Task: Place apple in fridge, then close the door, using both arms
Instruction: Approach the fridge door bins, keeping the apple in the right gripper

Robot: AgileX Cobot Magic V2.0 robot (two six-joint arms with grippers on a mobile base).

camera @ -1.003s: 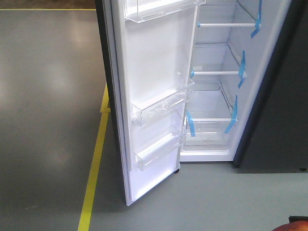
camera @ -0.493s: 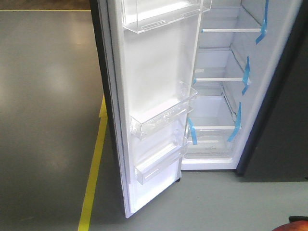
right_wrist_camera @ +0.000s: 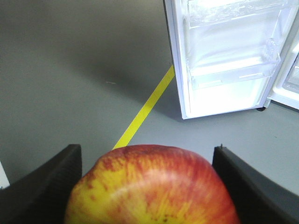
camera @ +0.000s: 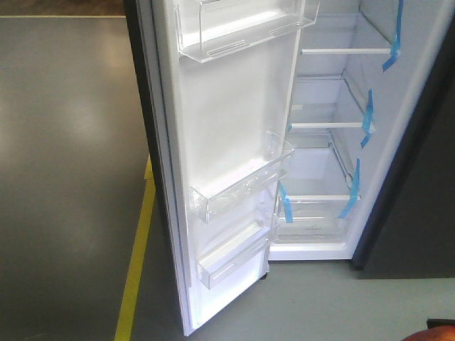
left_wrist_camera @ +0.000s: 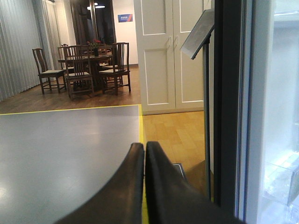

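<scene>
The apple, red with yellow patches, fills the bottom of the right wrist view. My right gripper is shut on it, one black finger on each side. A red sliver of the apple shows at the bottom right of the front view. The fridge stands open ahead, with a white interior, glass shelves and blue tape strips. Its door is swung wide towards me, its clear bins facing right; in the right wrist view the door is at upper right. My left gripper is shut on nothing beside the door's dark edge.
A yellow floor line runs along the grey floor left of the door, and the same yellow floor line crosses the right wrist view. A dark cabinet side stands right of the fridge. White cupboard doors and a dining set stand far back.
The fridge and door have grown larger and slid lower in the front view, so the base has come closer. The apple sliver stays at the bottom right corner.
</scene>
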